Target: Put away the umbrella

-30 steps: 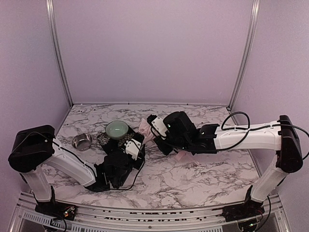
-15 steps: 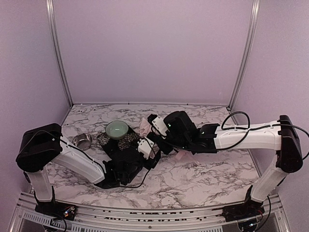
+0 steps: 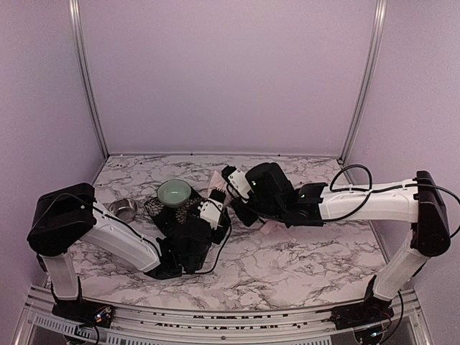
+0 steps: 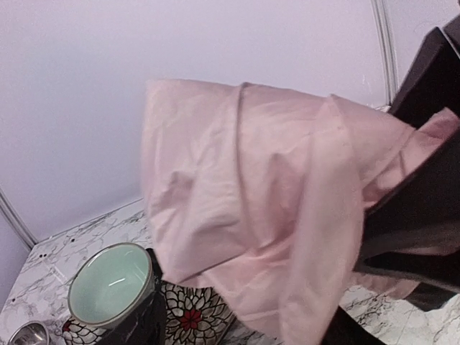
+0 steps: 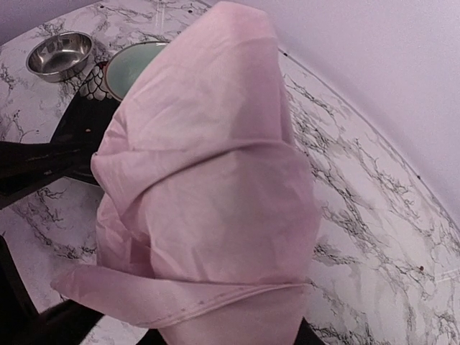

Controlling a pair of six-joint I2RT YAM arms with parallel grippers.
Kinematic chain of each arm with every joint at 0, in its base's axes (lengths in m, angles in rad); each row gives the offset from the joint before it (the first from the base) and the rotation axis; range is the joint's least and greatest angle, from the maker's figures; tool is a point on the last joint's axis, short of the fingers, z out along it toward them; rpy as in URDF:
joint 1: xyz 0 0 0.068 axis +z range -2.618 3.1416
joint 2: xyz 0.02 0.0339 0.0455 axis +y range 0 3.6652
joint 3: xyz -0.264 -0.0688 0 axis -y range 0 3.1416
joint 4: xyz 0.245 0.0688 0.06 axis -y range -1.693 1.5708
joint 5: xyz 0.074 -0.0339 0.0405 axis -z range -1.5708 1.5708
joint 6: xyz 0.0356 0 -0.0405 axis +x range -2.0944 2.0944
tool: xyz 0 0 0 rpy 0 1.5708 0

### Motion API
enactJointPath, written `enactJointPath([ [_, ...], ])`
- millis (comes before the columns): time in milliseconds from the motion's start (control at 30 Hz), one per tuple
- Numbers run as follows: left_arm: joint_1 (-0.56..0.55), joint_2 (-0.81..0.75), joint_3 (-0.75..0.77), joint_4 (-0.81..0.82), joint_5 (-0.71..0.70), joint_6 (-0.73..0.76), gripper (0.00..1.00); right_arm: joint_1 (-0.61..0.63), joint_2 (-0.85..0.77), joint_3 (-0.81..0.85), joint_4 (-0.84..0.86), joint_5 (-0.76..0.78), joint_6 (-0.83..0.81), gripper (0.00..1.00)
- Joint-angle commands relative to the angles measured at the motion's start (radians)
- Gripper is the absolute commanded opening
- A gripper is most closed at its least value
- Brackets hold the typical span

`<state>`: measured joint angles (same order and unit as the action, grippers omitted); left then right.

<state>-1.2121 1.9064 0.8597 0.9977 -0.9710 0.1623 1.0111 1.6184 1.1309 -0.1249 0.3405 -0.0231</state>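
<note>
The umbrella (image 3: 216, 189) is a bundle of pale pink fabric held off the table between the two arms. It fills the left wrist view (image 4: 251, 201) and the right wrist view (image 5: 208, 180). Its shaft, handle and strap are hidden. My right gripper (image 3: 232, 188) is shut on the fabric from the right and shows as dark shapes in the left wrist view (image 4: 420, 230). My left gripper (image 3: 213, 210) is open, its dark fingers wide apart at the bottom edge of its view, with the hanging fabric between them. Another pink bit (image 3: 271, 231) lies under the right arm.
A pale green bowl (image 3: 175, 192) stands on a dark floral mat (image 3: 159, 210) just left of the umbrella. A small steel bowl (image 3: 123, 208) sits further left. The marble table (image 3: 287, 266) is walled at the back and both sides.
My left gripper has moved only slightly and is still at the umbrella's hanging fabric. The right gripper holds the umbrella in nearly the same place.
</note>
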Motion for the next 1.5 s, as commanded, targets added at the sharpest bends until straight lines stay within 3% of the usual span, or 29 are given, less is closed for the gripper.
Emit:
enactJointPath([
  [0, 0.011, -0.12, -0.108, 0.032, 0.04, -0.034, 0.53, -0.012, -0.041, 0.012, 0.034, 0.002, 0.0, 0.0],
  [100, 0.014, -0.176, -0.174, 0.038, 0.202, -0.065, 0.25, -0.02, -0.048, 0.005, 0.035, -0.013, -0.009, 0.0],
  [200, 0.032, -0.205, -0.211, 0.038, 0.363, -0.118, 0.03, -0.022, -0.063, -0.006, 0.045, -0.044, -0.026, 0.0],
  [233, 0.039, -0.217, -0.221, 0.038, 0.415, -0.142, 0.0, -0.024, -0.069, -0.011, 0.047, -0.051, -0.032, 0.0],
  [500, 0.088, -0.374, -0.252, 0.0, 0.968, -0.256, 0.0, -0.091, -0.137, -0.08, 0.049, -0.218, -0.117, 0.0],
  [667, 0.107, -0.428, -0.199, -0.009, 1.38, -0.41, 0.0, -0.16, -0.172, -0.118, 0.013, -0.435, -0.183, 0.0],
  [733, 0.111, -0.434, -0.189, -0.001, 1.473, -0.461, 0.0, -0.163, -0.193, -0.129, 0.002, -0.482, -0.212, 0.0],
  [900, 0.167, -0.413, -0.263, 0.101, 1.505, -0.566, 0.0, -0.211, -0.257, -0.145, -0.011, -0.497, -0.239, 0.0],
  [1033, 0.22, -0.321, -0.33, 0.338, 1.543, -0.706, 0.0, -0.218, -0.314, -0.144, -0.011, -0.523, -0.267, 0.0],
  [1133, 0.227, -0.241, -0.334, 0.392, 1.546, -0.738, 0.0, -0.214, -0.343, -0.154, -0.004, -0.556, -0.299, 0.0],
  [1267, 0.234, -0.134, -0.334, 0.531, 1.554, -0.785, 0.0, -0.18, -0.312, -0.094, -0.135, -0.499, -0.362, 0.0],
  [1367, 0.242, -0.092, -0.344, 0.569, 1.525, -0.767, 0.1, -0.134, -0.295, -0.07, -0.192, -0.39, -0.373, 0.0],
  [1467, 0.241, -0.097, -0.352, 0.456, 1.418, -0.678, 0.34, -0.102, -0.292, -0.065, -0.207, -0.309, -0.378, 0.0],
])
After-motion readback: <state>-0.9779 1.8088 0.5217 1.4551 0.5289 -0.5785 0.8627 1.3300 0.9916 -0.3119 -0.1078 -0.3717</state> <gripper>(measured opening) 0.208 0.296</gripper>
